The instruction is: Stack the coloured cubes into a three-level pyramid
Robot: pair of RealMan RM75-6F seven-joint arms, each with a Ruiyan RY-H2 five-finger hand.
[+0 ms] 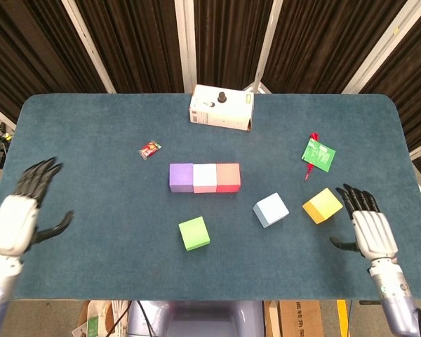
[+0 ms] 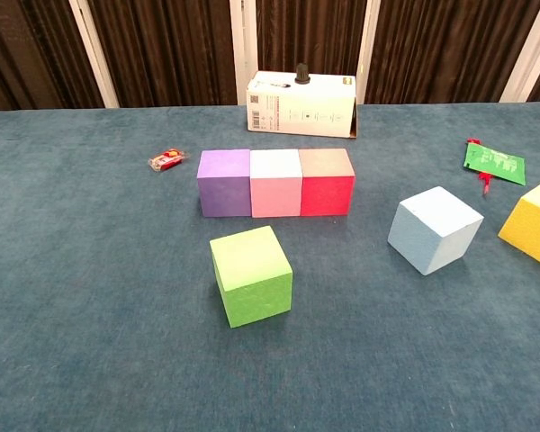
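A purple cube [image 1: 180, 177] [image 2: 224, 183], a pink cube [image 1: 205, 177] [image 2: 275, 183] and a red cube [image 1: 228, 177] [image 2: 327, 182] stand side by side in a row mid-table. A green cube [image 1: 194, 233] [image 2: 251, 275] lies in front of the row. To the right sit a light blue cube [image 1: 271, 210] [image 2: 434, 229] and a yellow cube [image 1: 322, 206] [image 2: 533, 221]. My left hand [image 1: 19, 215] hovers open at the table's left edge, far from the cubes. My right hand [image 1: 368, 229] is open just right of the yellow cube, holding nothing. Neither hand appears in the chest view.
A white box [image 1: 221, 108] [image 2: 302, 104] with a black knob stands at the back. A small red sweet wrapper [image 1: 149, 149] [image 2: 166, 160] lies left of the row. A green packet [image 1: 318, 154] [image 2: 494, 161] lies at the right.
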